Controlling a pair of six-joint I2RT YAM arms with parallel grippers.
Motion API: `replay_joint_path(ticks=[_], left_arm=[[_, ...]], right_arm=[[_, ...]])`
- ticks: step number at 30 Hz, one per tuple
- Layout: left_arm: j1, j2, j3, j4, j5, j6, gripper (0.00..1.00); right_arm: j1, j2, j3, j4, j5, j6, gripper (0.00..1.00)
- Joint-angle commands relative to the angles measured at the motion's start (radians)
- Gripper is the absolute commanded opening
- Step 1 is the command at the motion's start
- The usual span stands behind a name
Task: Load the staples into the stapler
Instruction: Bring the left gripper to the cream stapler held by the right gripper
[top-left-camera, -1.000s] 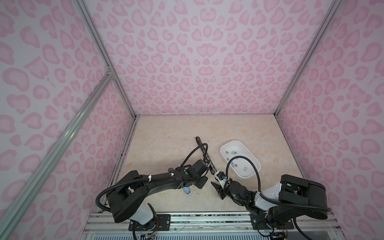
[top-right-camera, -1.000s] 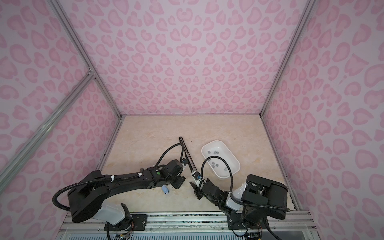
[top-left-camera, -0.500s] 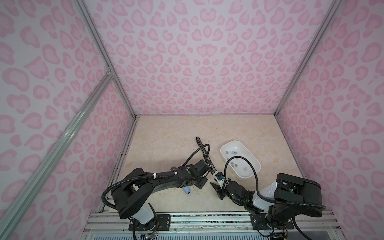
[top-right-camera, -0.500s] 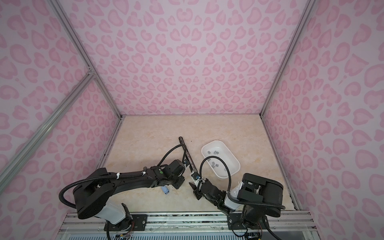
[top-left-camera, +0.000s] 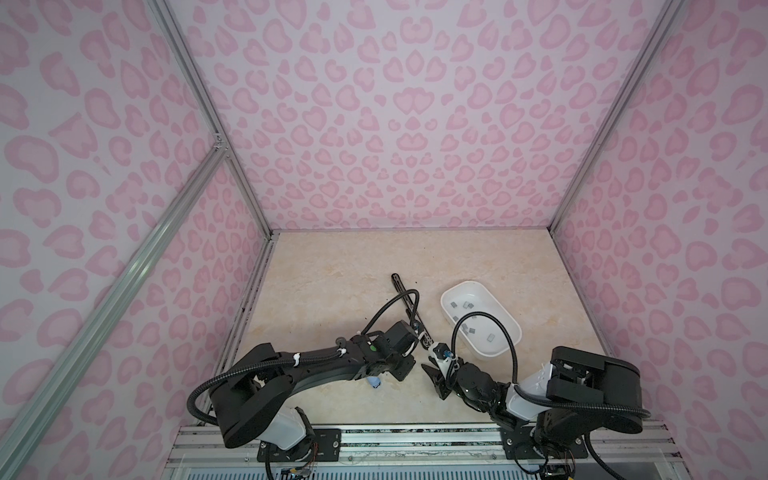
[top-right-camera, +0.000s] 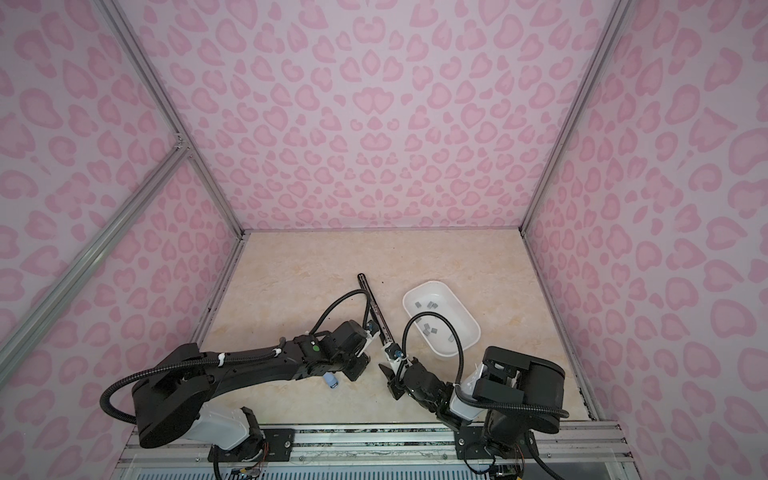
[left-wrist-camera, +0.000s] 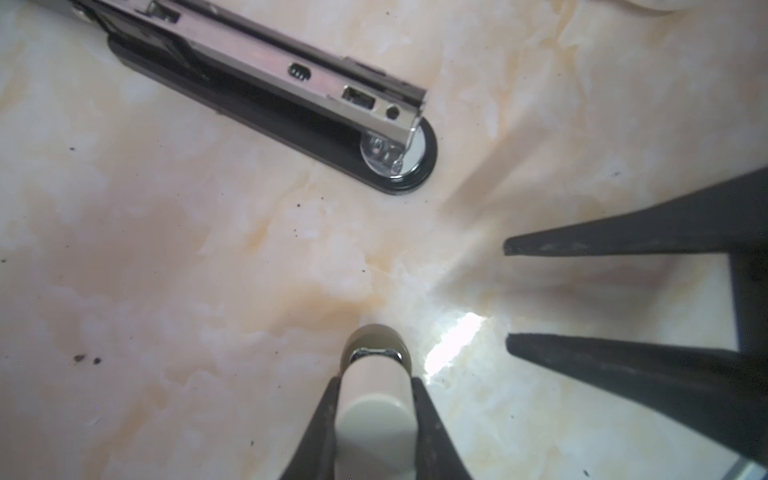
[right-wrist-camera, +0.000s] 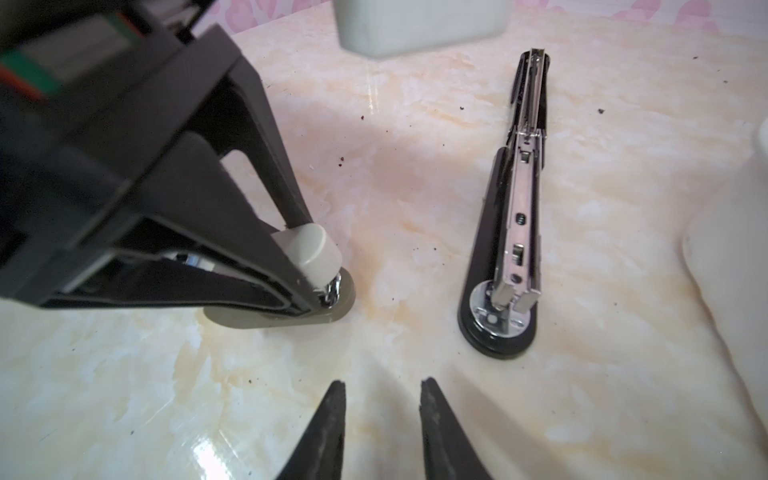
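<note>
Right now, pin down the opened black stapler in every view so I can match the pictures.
In a top view: black stapler lies mid-table, slanted, beside the white tray.
In a top view: same spot, beside the tray.
Left wrist: black stapler beyond the beige stapler that the left gripper clamps.
Right wrist: between left gripper and tray.
Shared landmark: open right gripper, near the stapler's round end.

We see a lab robot booth: pink-patterned wall panels (top-left-camera: 407, 145), aluminium frame struts (top-left-camera: 199, 95) and a base rail (top-left-camera: 415, 446) enclose a marble-look worktop (top-left-camera: 332, 266).
</note>
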Motion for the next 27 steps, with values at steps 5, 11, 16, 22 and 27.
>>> replay_joint_path(ticks=[5,11,16,22,27], left_arm=[[-0.084,-0.009,0.011,0.028,-0.045,0.051,0.05],[-0.113,-0.005,0.017,0.03,-0.058,0.064,0.04],[-0.113,-0.024,0.007,0.04,-0.051,0.063,0.04],[-0.113,-0.058,-0.011,0.064,-0.008,0.066,0.04],[-0.112,-0.115,-0.038,0.091,0.052,0.077,0.04]], right_arm=[[-0.009,0.001,-0.039,0.155,0.023,0.074,0.28],[-0.009,0.029,-0.036,0.187,0.0,0.082,0.27],[-0.009,0.069,-0.023,0.22,-0.053,0.086,0.27],[-0.01,0.155,-0.022,0.336,-0.082,0.108,0.27],[-0.024,0.251,-0.044,0.498,-0.086,0.136,0.26]])
